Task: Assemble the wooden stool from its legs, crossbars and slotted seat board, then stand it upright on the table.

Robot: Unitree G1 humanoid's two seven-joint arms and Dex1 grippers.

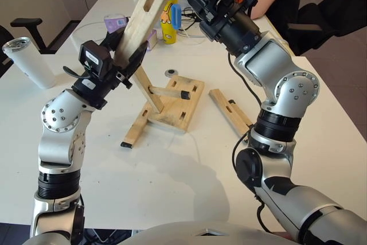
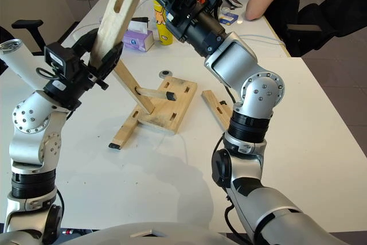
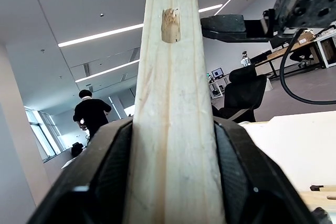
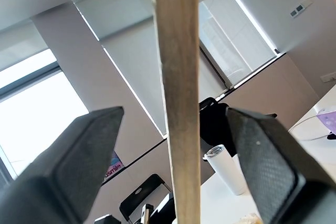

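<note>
A slotted wooden leg [image 1: 146, 10] is raised above the table's left side, leaning up and to the right. My left gripper [image 1: 127, 57] is shut on its lower end, and in the left wrist view its fingers [image 3: 100, 182] clamp both sides of the leg [image 3: 173, 103]. My right gripper [image 4: 176, 171] is open at the leg's upper end; the pads [image 4: 84, 166] stand well clear on each side. The slotted seat board [image 1: 183, 104] lies flat mid-table with a tilted leg [image 1: 147, 87] and a short crossbar [image 1: 168, 91] fitted. Another leg [image 1: 136, 129] sticks out from under it.
A loose slotted leg [image 1: 229, 110] lies right of the board. A white tumbler [image 1: 28, 61] stands at the far left, a yellow bottle [image 1: 168, 20] and a purple tissue box [image 2: 137, 39] at the back. A small round disc [image 1: 171, 73] sits behind the board.
</note>
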